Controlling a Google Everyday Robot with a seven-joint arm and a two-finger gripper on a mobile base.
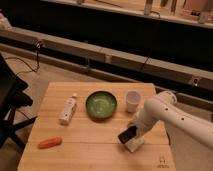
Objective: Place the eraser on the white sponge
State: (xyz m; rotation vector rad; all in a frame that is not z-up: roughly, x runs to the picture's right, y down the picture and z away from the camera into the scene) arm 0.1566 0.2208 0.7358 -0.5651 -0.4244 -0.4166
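Tool [131, 131] down at eraser [126, 135] over white sponge [135, 145]

Looks like a robotics lab or test bay, not a home: bare concrete floor [52, 74], a loose black cable [37, 57] trailing across it at far left, and a long low grey barrier [70, 47] fencing off the dark space beyond. Holds a lone butcher-block table [95, 132] set with unrelated props, namely a white bottle [68, 109], green bowl [101, 105], white cup [132, 100] and orange carrot [49, 142], beside a black office chair [10, 100] at left. Includes a white robot arm [170, 112] reaching in from the right, its gripper [129, 136] low over the table's near right corner.
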